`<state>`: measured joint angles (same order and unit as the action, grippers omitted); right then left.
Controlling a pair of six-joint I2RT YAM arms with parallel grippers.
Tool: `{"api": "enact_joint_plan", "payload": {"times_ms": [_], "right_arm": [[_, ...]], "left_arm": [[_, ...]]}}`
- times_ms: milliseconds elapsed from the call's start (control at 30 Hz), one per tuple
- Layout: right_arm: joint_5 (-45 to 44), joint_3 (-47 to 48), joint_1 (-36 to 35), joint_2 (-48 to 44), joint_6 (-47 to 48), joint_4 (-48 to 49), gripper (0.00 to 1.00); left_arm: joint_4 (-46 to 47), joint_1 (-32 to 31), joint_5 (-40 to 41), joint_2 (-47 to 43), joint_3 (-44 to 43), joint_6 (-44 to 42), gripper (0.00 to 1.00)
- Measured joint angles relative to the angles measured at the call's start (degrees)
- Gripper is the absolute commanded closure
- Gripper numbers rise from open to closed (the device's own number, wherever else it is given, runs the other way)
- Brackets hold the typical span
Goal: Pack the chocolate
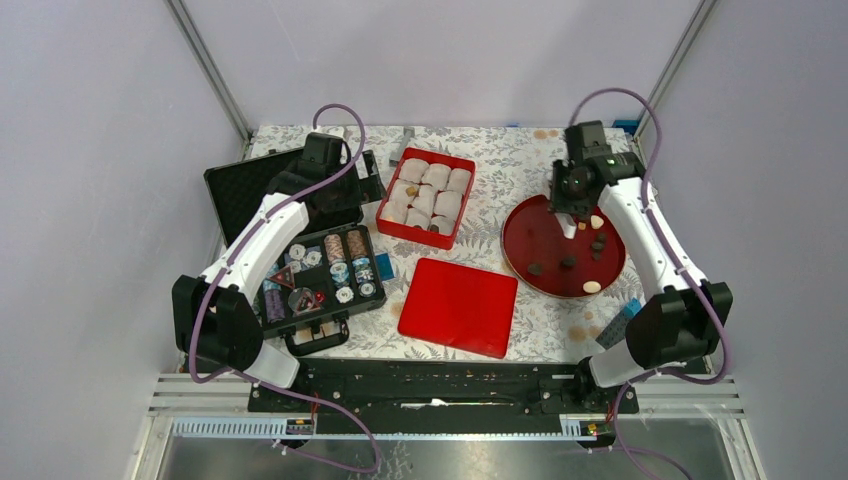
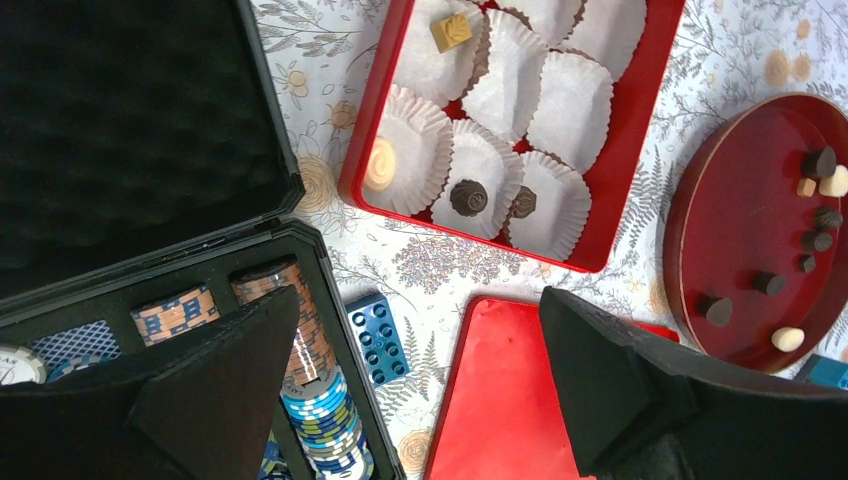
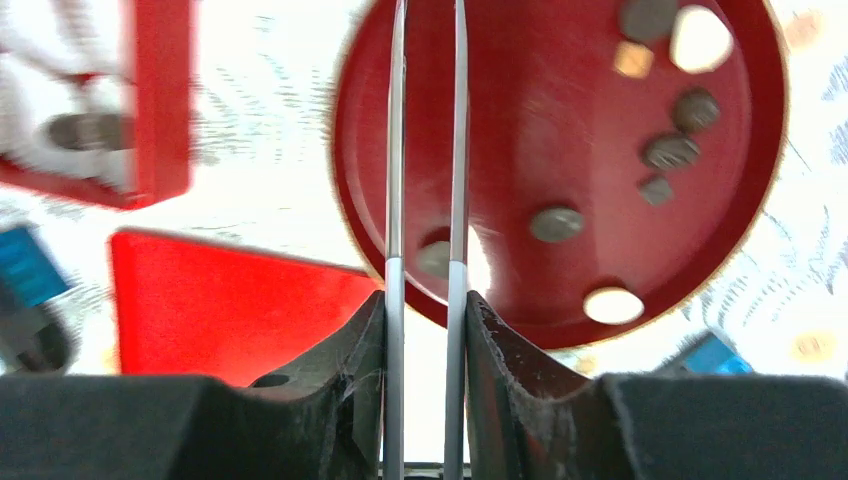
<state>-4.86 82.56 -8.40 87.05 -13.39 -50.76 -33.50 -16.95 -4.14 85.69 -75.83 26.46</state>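
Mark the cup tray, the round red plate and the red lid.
Cup tray (image 2: 632, 130): left wrist view, side wall.
Round red plate (image 1: 535, 235): top view, bare floor.
Red lid (image 1: 458, 305): top view, its centre.

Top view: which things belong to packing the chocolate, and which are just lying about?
Job: chocolates, plate, red box, paper cups, lid.
Lying about: chip case, blue brick.
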Motion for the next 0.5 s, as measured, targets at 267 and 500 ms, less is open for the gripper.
{"api": "enact_joint_plan", "payload": {"times_ms": [267, 500], "right_arm": [[2.5, 15.2, -19.1, 4.5, -1.3, -0.5, 0.74], [6.1, 19.7, -26.9, 15.0, -1.5, 1.3, 0.71]], "left_arm": [[-0.8, 0.2, 2.7, 0.0, 0.0, 3.6, 0.01], [-1.4, 0.3, 3.5, 0.0, 0.0, 4.6, 0.01]]}}
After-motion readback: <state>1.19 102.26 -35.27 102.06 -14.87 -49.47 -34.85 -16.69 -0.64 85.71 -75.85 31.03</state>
